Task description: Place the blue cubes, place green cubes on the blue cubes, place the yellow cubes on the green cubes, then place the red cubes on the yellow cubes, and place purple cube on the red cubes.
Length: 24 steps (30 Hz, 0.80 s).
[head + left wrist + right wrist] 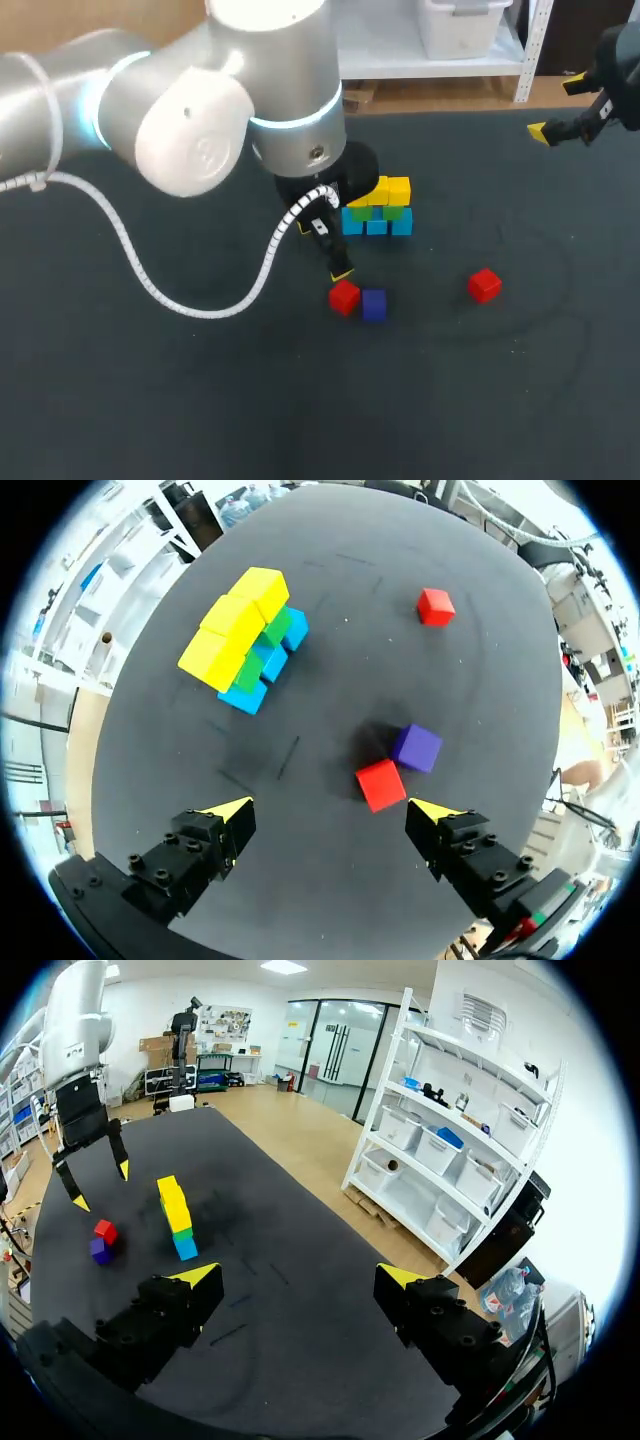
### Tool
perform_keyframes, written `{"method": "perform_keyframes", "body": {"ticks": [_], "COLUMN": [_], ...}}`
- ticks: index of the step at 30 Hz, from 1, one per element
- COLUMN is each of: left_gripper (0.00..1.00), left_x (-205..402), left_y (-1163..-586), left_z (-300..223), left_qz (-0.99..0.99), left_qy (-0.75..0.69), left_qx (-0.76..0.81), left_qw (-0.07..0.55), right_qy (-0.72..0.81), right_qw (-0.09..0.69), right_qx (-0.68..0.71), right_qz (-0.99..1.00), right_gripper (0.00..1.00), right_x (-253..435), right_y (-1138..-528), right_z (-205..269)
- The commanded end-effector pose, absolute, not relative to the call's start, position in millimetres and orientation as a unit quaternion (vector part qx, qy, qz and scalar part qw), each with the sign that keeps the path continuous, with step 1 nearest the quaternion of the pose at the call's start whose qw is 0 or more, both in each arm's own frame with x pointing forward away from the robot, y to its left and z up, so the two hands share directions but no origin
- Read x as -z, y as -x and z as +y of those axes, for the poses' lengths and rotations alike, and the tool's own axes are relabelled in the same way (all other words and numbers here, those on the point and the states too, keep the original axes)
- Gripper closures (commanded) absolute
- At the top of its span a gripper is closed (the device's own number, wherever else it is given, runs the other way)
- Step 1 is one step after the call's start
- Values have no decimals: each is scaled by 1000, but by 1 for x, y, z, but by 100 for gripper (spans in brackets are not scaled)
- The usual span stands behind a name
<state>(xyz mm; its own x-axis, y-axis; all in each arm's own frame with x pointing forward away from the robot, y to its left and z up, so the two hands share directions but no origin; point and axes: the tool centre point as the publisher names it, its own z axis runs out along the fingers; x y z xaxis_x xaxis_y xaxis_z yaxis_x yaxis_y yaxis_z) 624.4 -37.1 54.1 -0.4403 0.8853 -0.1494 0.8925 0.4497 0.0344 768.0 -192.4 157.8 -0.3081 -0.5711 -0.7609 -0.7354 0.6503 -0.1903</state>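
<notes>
L gripper [332, 810] open, above tabletop [480, 680]. Red cube [381, 784] just ahead of gap betw. its fingers, touching purple cube [416, 747]. Blue/green/yellow stack [245, 640] farther ahead, 2nd red cube [435, 606] apart. R gripper [298, 1278] open, well away.

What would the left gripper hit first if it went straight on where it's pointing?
Probably the red cube beside the purple cube, lying ahead between the left gripper's open fingers; depth is unclear.

Nothing written could be read in any of the three views — no text, label, brand, number or sign was legible.
</notes>
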Motion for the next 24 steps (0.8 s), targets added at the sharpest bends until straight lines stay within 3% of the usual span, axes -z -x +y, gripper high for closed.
{"method": "perform_keyframes", "body": {"ticks": [1, 24], "left_gripper": [0, 0], "left_x": [-48, -13], "left_y": [-624, -607], "left_z": [-38, -52], "left_qz": [847, 878], "left_qy": [-522, -475], "left_qx": [34, 39], "left_qw": [88, 46], "right_qy": [406, 406], "right_qw": [425, 425], "right_qx": [-96, -96], "right_qz": [803, 803], "right_gripper": [0, 0], "right_x": [-158, -158], "right_y": [-767, -767], "right_z": [-192, -192]}}
